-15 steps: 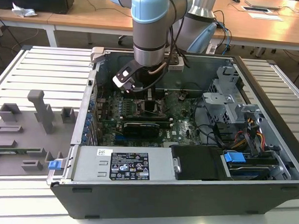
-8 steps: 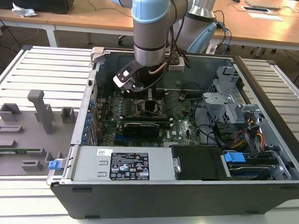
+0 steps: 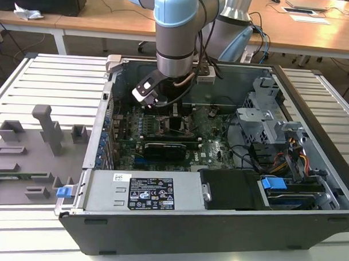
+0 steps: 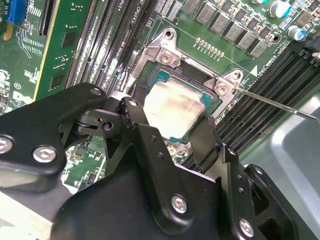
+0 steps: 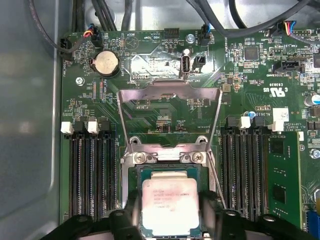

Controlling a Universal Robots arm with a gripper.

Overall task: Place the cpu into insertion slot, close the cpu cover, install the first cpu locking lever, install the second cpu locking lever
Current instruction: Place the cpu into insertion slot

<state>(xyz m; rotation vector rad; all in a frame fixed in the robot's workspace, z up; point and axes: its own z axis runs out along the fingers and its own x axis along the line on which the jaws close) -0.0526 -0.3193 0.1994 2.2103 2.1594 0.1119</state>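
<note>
While the cpu [image 4: 172, 105] is pinched by its edges between the black fingers [image 4: 137, 125] of the gripper [image 4: 172, 127], it is held flat over the insertion slot [image 4: 146, 75], silver face up. Whether it is fully seated cannot be told from either wrist view. A tilt is judged the main hazard: should the chip be let go off-square or pressed down on one side, the fine contacts beneath could be bent. A second risk is seen in the tight fit, since the fingers are set close against the silver surround and could be snagged on it, dragging the chip askew. The thin locking lever [image 4: 280, 104], stretched out just beside one finger, could likewise be caught. Beyond the socket, the cpu cover [image 5: 170, 90] is seen swung open, so the slot is left uncovered. Black memory slots [image 5: 87, 175] are ranged on both sides across the green motherboard [image 5: 250, 100]. In the exterior view the board is shown lying inside an opened computer case [image 3: 216, 235], reached from above by the arm [image 3: 175, 27]. The case is laid on a slatted metal table [image 3: 50, 74], with a grey parts fixture [image 3: 24, 154] beside it at the exterior view's left. Wooden desks [image 3: 315, 38] are lined up behind.
</note>
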